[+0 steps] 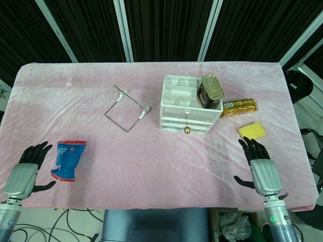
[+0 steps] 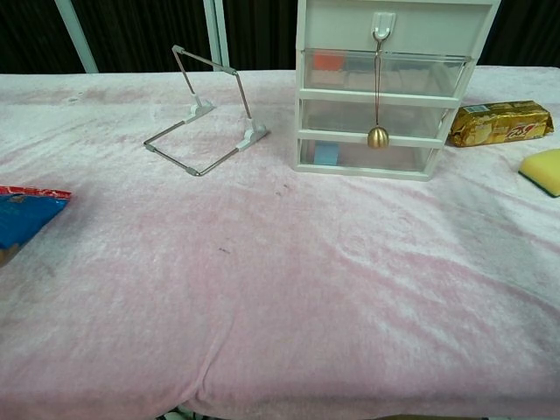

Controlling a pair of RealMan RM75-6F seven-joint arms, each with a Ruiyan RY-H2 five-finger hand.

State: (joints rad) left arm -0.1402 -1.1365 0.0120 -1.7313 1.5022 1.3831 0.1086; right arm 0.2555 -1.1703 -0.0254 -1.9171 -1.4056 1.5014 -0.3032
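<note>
My right hand (image 1: pixel 261 169) hovers open at the table's front right, fingers spread, holding nothing, just below a yellow sponge (image 1: pixel 252 130) (image 2: pixel 544 170). My left hand (image 1: pixel 25 172) is open at the front left, beside a blue snack bag (image 1: pixel 66 160) (image 2: pixel 26 215). A white drawer unit (image 1: pixel 187 113) (image 2: pixel 385 87) stands mid-table, all drawers closed, with a gold ball on a cord (image 1: pixel 187 130) (image 2: pixel 378 136) hanging down its front. A green can (image 1: pixel 210 91) stands on its top. Neither hand shows in the chest view.
A wire stand (image 1: pixel 127 109) (image 2: pixel 206 114) sits left of the drawer unit. A gold biscuit packet (image 1: pixel 239 106) (image 2: pixel 500 122) lies to the unit's right. The pink cloth (image 1: pixel 151 161) covers the whole table.
</note>
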